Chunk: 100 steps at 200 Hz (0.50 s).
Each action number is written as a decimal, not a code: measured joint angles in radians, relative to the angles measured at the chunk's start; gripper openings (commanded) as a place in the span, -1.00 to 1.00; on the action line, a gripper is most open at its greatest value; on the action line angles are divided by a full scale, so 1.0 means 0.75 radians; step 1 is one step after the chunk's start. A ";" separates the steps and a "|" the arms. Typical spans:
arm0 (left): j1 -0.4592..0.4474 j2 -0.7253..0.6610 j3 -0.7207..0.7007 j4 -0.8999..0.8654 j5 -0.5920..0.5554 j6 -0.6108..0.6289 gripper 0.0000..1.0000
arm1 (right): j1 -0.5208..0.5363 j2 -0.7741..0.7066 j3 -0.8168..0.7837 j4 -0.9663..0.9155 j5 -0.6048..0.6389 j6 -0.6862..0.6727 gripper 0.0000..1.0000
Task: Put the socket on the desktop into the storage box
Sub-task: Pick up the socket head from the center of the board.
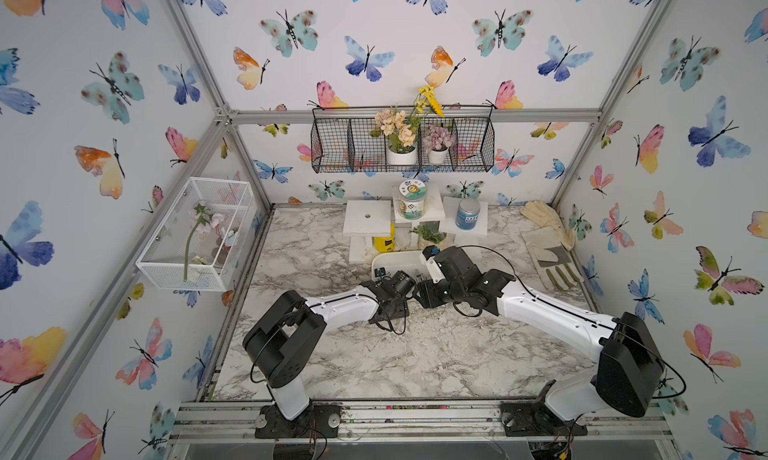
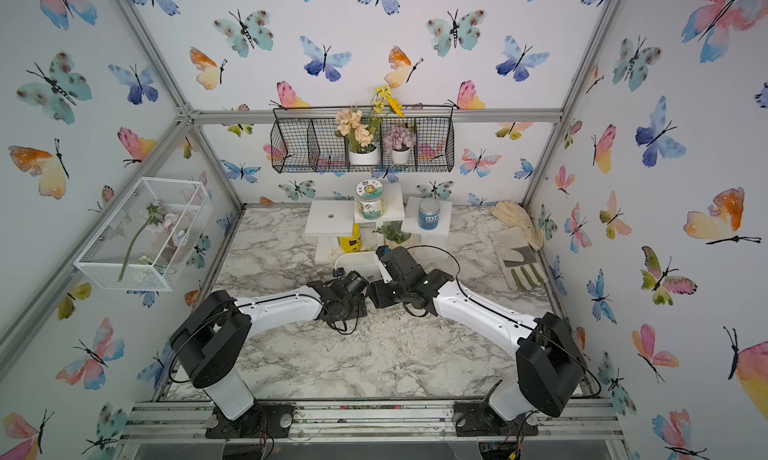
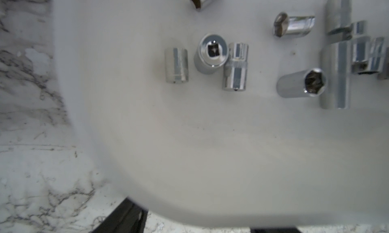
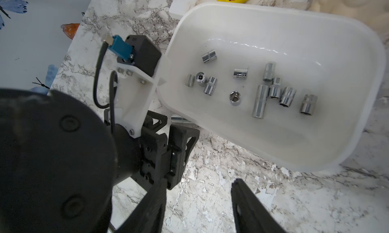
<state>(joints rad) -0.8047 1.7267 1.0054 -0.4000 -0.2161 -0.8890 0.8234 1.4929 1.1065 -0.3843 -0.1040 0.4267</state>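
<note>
At the near rim of the box (image 4: pixel 273 9) the left gripper (image 4: pixel 174 124) sits spread and empty just beside a socket (image 4: pixel 182 119) on the table (image 4: pixel 210 162); centre on it, clamp, clear the rim. Right gripper (image 4: pixel 197 187) released too.

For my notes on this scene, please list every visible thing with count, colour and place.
storage box: one, white, on the desktop
sockets: at least eleven, chrome, inside the storage box
loose socket: one, chrome, partly hidden, on the desktop at the box's rim
wire basket: one, black, back wall, holding two white flower pots
wire cage: one, white, left wall, pink flower inside
stands: three, white, back of desktop
jars: two, green-labelled and blue, on the stands
container: one, yellow, under the stands
plant: one, green, under the stands
gloves: two, cream, back right
left gripper: one, black, open, beside the loose socket
right gripper: one, black, open, over bare desktop
</note>
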 measured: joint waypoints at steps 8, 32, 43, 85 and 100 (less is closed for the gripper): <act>-0.001 0.008 0.000 0.000 -0.007 -0.003 0.53 | 0.001 -0.005 0.000 0.000 0.004 0.000 0.09; -0.002 0.028 0.001 0.003 -0.026 -0.013 0.54 | 0.000 -0.014 -0.001 -0.002 0.015 0.001 0.09; -0.002 0.037 0.001 0.009 -0.034 -0.014 0.54 | 0.000 -0.022 -0.002 -0.004 0.020 0.002 0.09; -0.004 0.056 0.011 0.039 -0.055 -0.018 0.53 | 0.000 -0.046 -0.011 -0.006 0.035 0.007 0.09; -0.004 0.061 0.014 0.040 -0.062 -0.018 0.51 | 0.000 -0.049 -0.014 -0.006 0.039 0.010 0.10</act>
<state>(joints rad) -0.8074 1.7721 1.0157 -0.3698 -0.2626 -0.9028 0.8234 1.4563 1.0958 -0.3885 -0.0746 0.4339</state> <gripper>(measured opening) 0.764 0.547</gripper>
